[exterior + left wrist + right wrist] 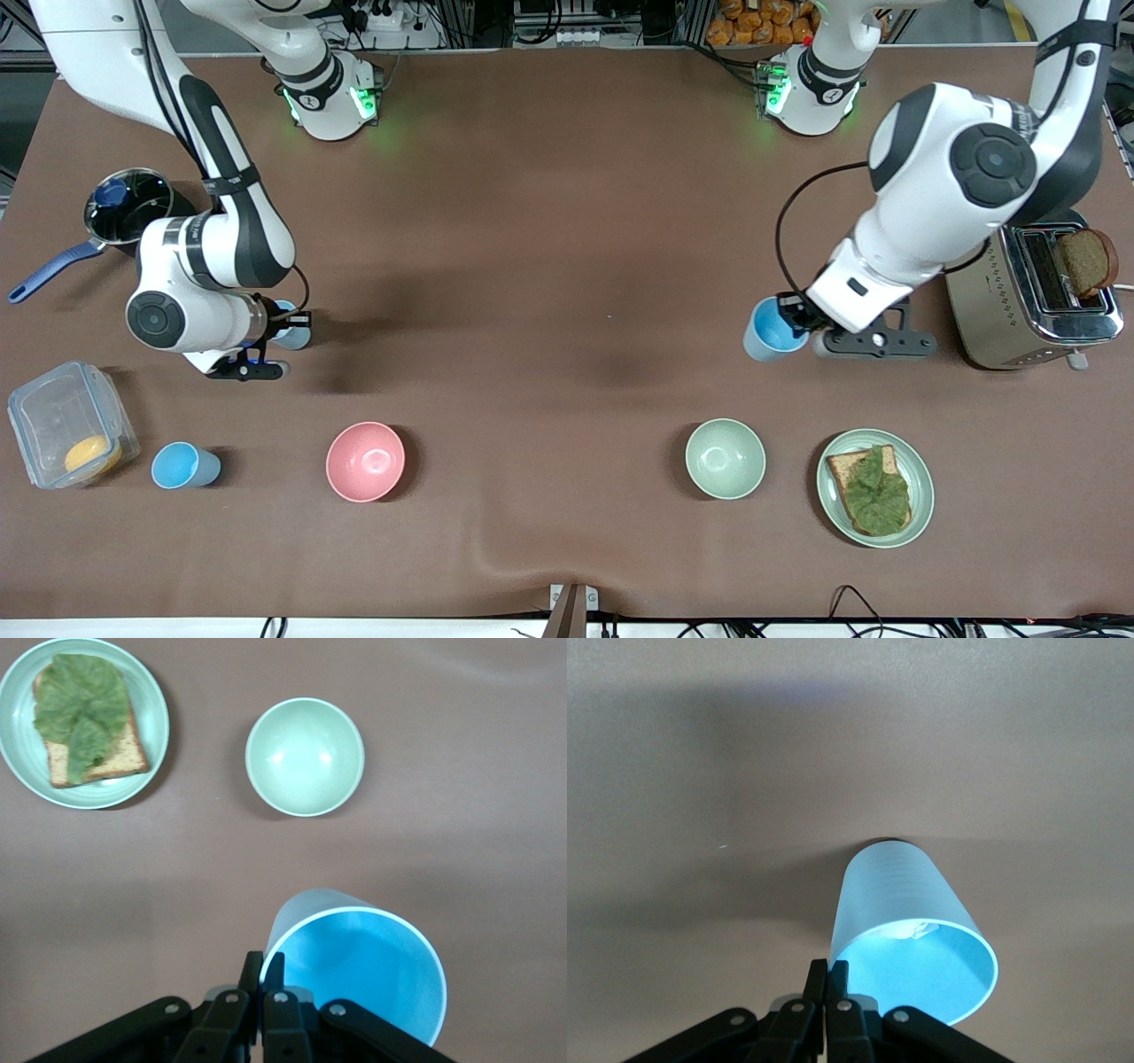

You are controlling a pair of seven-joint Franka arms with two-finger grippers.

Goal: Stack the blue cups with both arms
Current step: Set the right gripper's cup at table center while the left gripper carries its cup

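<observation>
My left gripper (791,317) is shut on the rim of a blue cup (769,331), one finger inside and one outside. This cup is tilted over the table near the toaster, and the left wrist view shows both the gripper (263,971) and the cup (359,967). My right gripper (278,322) pinches the rim of a second blue cup (293,330) toward the right arm's end. The right wrist view shows that gripper (829,974) and that cup (908,926) the same way. A third blue cup (182,465) stands free beside the plastic box.
A pink bowl (365,461) and a pale green bowl (725,458) sit nearer the front camera. A plate with a lettuce sandwich (874,486) is beside the green bowl. The toaster (1032,297) holds bread. A pot (128,208) and a clear box (69,424) are at the right arm's end.
</observation>
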